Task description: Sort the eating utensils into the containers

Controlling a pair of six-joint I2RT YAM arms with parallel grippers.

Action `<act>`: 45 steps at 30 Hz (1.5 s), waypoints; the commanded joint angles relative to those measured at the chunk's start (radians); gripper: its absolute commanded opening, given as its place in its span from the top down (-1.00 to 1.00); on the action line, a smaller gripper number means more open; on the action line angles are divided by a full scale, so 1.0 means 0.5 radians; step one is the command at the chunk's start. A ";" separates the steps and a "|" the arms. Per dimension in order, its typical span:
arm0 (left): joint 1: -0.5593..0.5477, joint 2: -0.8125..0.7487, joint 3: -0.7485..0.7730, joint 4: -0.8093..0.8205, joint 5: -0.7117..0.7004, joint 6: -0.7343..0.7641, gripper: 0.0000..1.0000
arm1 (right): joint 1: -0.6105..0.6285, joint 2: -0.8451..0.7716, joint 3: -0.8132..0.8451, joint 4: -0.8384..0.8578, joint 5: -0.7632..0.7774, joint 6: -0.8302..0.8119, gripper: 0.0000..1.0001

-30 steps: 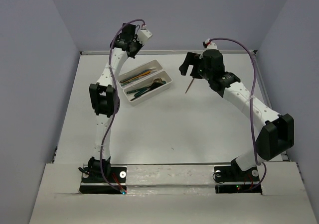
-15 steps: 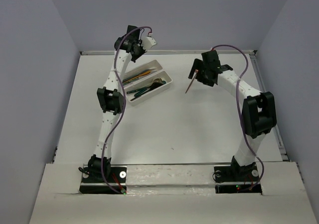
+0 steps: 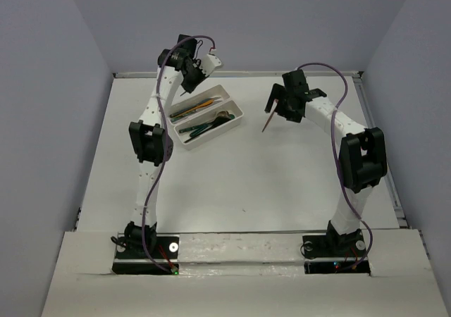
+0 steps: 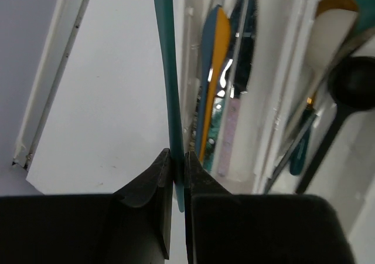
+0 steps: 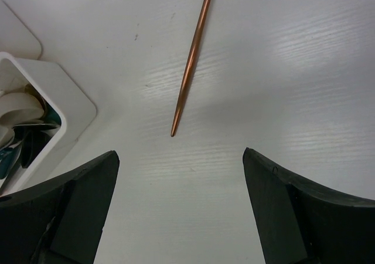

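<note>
My left gripper is shut on the handle of a teal knife, which hangs along the outer wall of the far white tray. In the top view this gripper hovers over the far end of that tray. The tray holds orange-handled and blue knives. The near tray holds a cream spoon, a black spoon and others. My right gripper is open and empty above the table. A copper utensil lies just ahead of it.
The two trays sit side by side, slanted, at the back left of the table. A corner of the near tray shows left of my right gripper. The table's raised back edge runs behind both arms.
The right arm folded its elbow back and its gripper came down and slightly toward the near side, still over the copper utensil. The left gripper dropped a little toward the far tray with the teal knife.
</note>
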 commanded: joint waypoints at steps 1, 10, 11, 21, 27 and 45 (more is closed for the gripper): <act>-0.082 -0.753 -0.593 0.117 0.353 -0.082 1.00 | 0.011 -0.076 0.066 -0.003 -0.002 -0.013 -0.84; -0.101 -1.175 -1.742 0.869 -0.106 -0.015 1.00 | 0.011 0.026 0.149 -0.003 -0.116 -0.031 -0.84; -0.101 -1.160 -1.755 0.952 -0.170 0.006 1.00 | 0.011 0.035 0.155 -0.003 -0.119 -0.034 -0.84; -0.095 -0.951 -1.736 1.164 -0.361 0.083 1.00 | 0.011 0.121 0.244 -0.006 -0.082 -0.074 -0.85; -0.082 -0.752 -1.657 1.183 -0.447 0.089 1.00 | -0.032 0.347 0.424 -0.046 0.105 0.021 -0.83; -0.113 -0.690 -1.960 1.385 -0.603 0.249 1.00 | -0.051 1.109 1.201 -0.500 0.366 0.067 -0.71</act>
